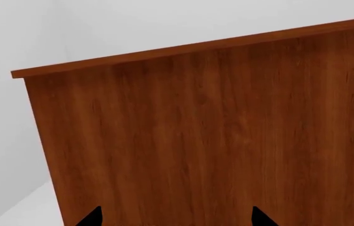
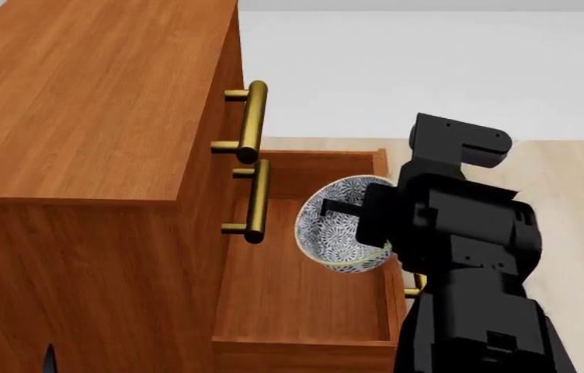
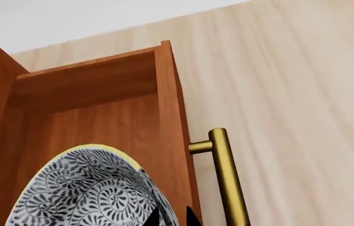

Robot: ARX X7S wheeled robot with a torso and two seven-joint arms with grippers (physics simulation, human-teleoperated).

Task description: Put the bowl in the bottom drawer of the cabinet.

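The left end effector [image 1: 175, 217] shows only two dark fingertips set apart, holding nothing, facing the cabinet [image 2: 85, 140] side. The bottom drawer [image 2: 303, 311] already stands pulled out. The right end effector [image 2: 349, 210] grips the bowl [image 2: 338, 225] by its rim, tilted on edge above the drawer's floor; lowering, release and closing remain. No brand, label or writing is legible anywhere

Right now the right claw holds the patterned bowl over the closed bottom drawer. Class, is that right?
Not quite. The bottom drawer is pulled open, not closed, as the head view shows. The right claw does hold the bowl over it.
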